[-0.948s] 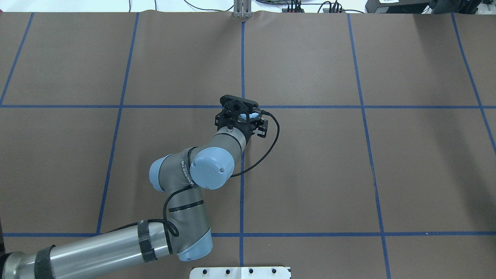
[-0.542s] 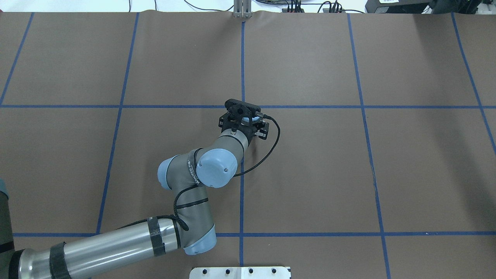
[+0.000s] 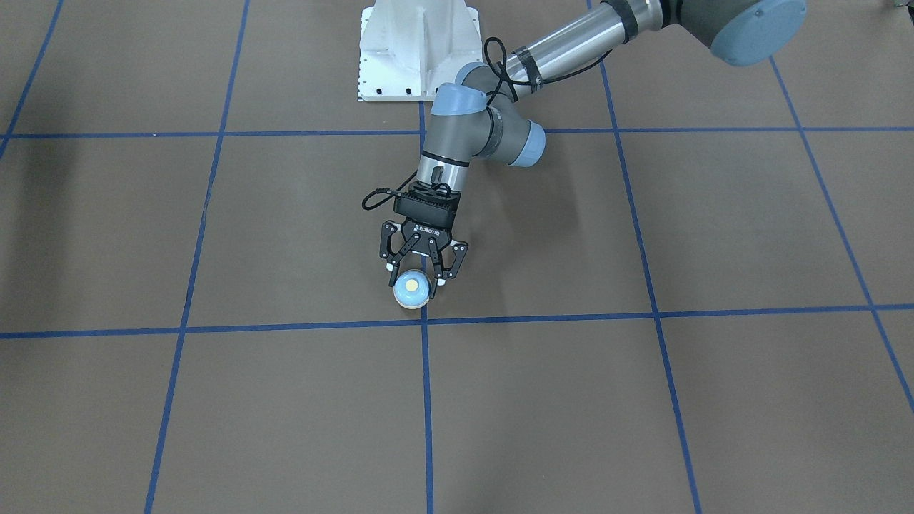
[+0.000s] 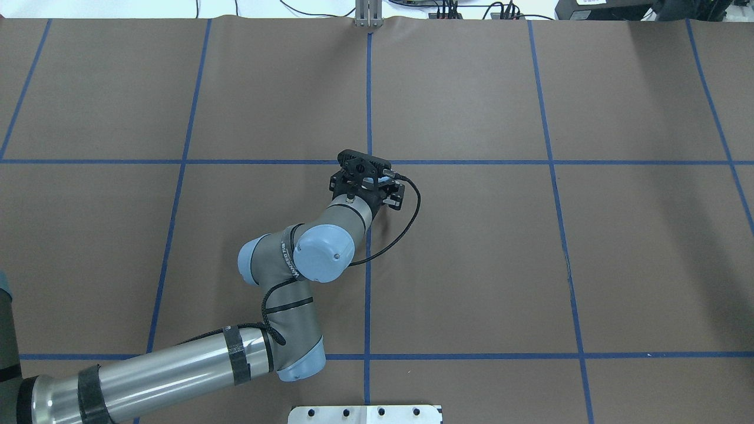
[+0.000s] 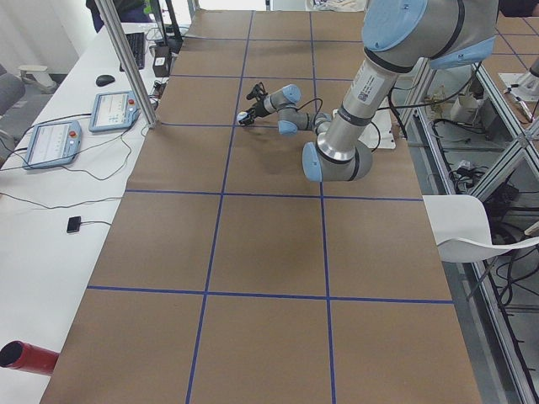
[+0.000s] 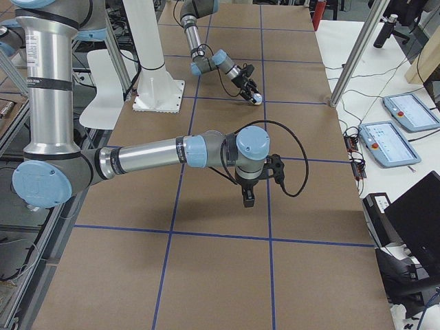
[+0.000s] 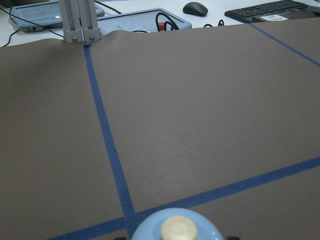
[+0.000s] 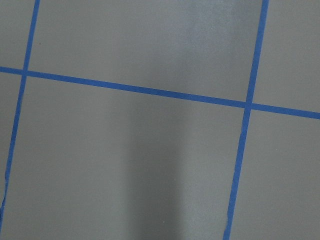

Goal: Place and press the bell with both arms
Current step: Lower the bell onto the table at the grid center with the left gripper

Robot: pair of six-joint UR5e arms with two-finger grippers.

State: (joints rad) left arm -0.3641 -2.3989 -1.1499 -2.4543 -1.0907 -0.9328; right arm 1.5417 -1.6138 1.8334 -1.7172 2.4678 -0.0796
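Note:
The light-blue bell [image 3: 412, 288] with a cream button sits between the fingers of my left gripper [image 3: 415, 275], at or just above the brown table near a blue tape crossing. The gripper looks shut on the bell's sides. The bell fills the bottom edge of the left wrist view [image 7: 177, 227]. In the overhead view the left arm [image 4: 321, 253] hides the bell. My right gripper [image 6: 247, 199] shows only in the exterior right view. It points down, high over the table and far from the bell [image 6: 256, 99]. I cannot tell whether it is open or shut.
The white pedestal [image 3: 414, 50] stands at the robot's side of the table. An aluminium post [image 4: 368, 15] stands at the far edge on the centre line. Control tablets [image 6: 399, 110] lie beside the table. Blue tape lines grid the brown table [image 4: 530, 265].
The left wrist shifted slightly right, then back left. The elbow and forearm came a little further into view. The bell stayed in the left gripper.

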